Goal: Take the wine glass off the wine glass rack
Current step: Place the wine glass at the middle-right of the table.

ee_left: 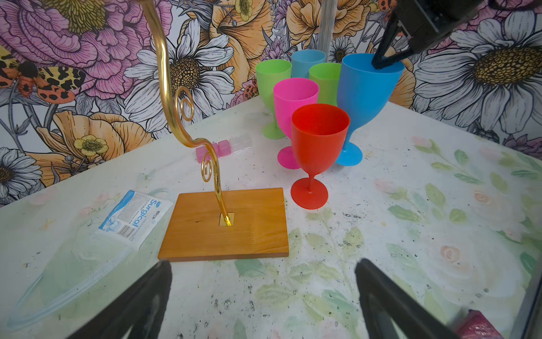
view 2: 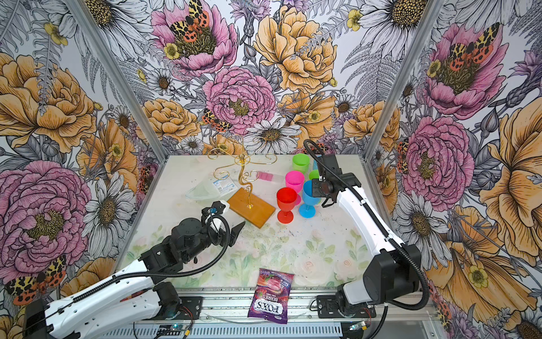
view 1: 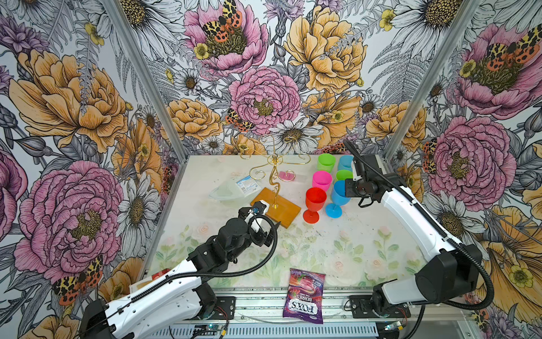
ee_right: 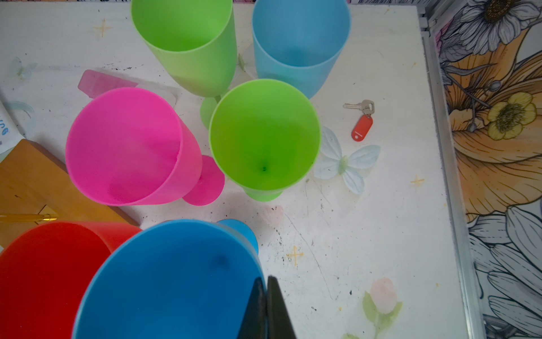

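**Blue glass pinched at the rim, beside the rack**

The wine glass rack [view 1: 283, 212] stood upright near mid-tabletop, somewhat toward the far edge. The blue wine glass [view 1: 340, 192] leaned to the right of the rack's wooden base, apart from it. It was just beside the red glass [view 1: 315, 199], in the cluster toward the far right corner. The right gripper [ee_right: 265, 281] had its jaws closed on the blue rim. Whether the glass's foot rested on the tabletop [view 1: 322, 252] was unclear. The left gripper [ee_left: 263, 265] hung near the base's near edge, jaws spread wide and holding nothing.
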